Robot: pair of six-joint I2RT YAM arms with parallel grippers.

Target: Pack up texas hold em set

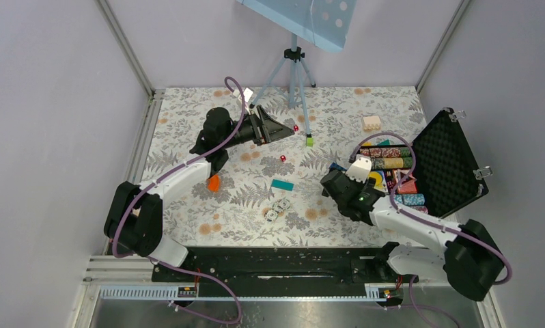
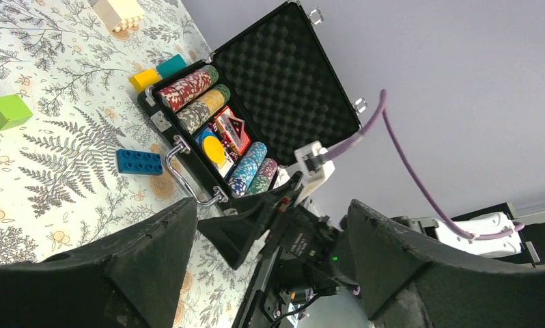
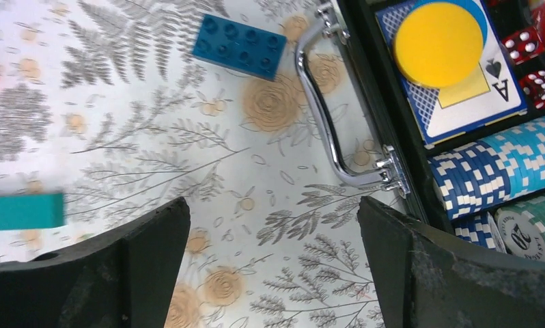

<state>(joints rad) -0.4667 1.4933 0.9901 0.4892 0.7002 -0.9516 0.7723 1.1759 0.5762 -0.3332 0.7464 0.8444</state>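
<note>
The black textured briefcase [image 1: 454,160] lies open at the right of the overhead picture. Its foam-lined lid is thrown back to the right, its long axis runs up and down the frame, and its silver handle [image 3: 324,116] faces the table's middle. Rows of multicoloured poker chips [image 3: 488,171] and a round yellow disc [image 3: 439,42] sit inside.

Two small red pieces, dice I'd guess, lie out on the floral cloth. One red piece [image 1: 296,128] is just beside the left gripper [image 1: 287,131], and the lower red piece [image 1: 282,158] is near it. The left arm is plainly the nearer. It is stretched toward upper centre with its fingers spread wide and nothing between them.

The right gripper [image 3: 273,208] hovers beside the handle, jaws apart and empty.
</note>
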